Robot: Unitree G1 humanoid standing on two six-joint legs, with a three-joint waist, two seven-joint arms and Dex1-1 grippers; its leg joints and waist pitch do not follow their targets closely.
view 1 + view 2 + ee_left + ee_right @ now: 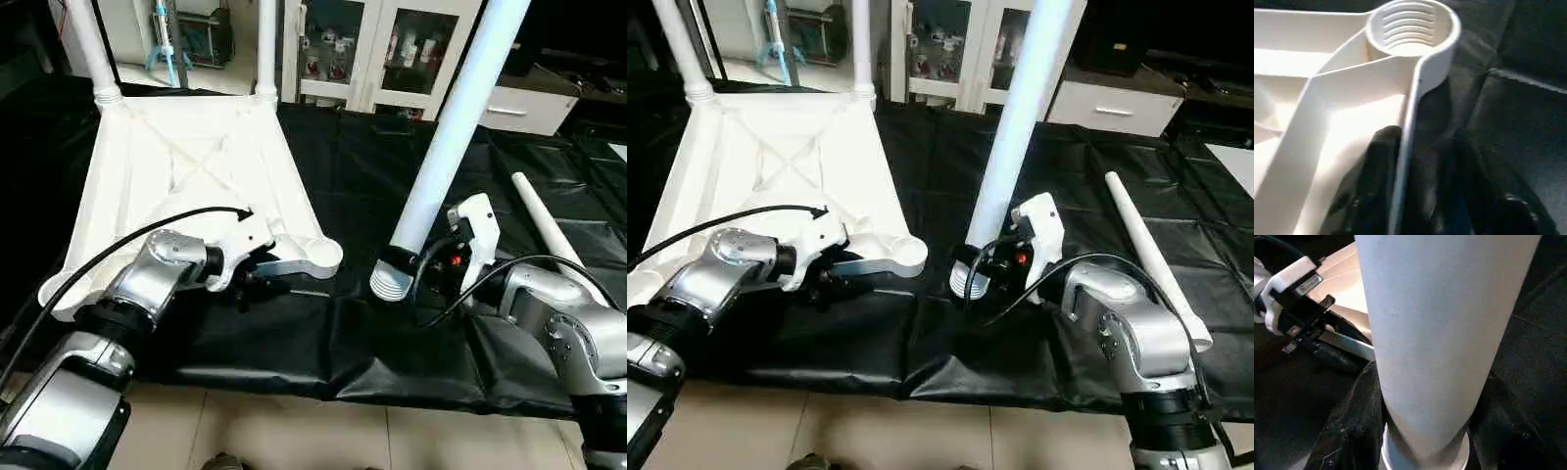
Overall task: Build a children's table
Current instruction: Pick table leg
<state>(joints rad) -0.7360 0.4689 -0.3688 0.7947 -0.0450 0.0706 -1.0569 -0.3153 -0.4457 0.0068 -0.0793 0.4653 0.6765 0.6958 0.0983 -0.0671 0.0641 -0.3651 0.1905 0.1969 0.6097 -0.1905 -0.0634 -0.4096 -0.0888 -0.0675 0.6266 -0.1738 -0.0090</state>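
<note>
Two grippers: one closing on a part to steady it, one carrying.
Left fingers: the left gripper [257,277] has one black finger [1369,186] inside the rim and the other outside, closing on the near right edge of the table top [186,166].
Right fingers: the right gripper [407,269] is closed around the lower end of a white leg [456,127], just above its ribbed threaded end [392,282], which hangs close over the black-cloth surface [372,186].
Held leg: nearly upright, leaning right toward its upper end, near the top's near right corner but apart from it.
Table top: lying upside down on the left of the surface, X-ribs up; two legs [90,49] already stand in the far corners.
Open socket: the threaded corner socket [1411,27] on the near right lobe is empty, just beyond the left fingers.
Spare leg: a fourth leg [549,230] lies on the cloth at far right.
Step in hand: fitting the third leg, by my reading.
Next move: carry the threaded end left over the socket, square it up, lower it and twist, while the left side keeps the top from sliding.
</note>
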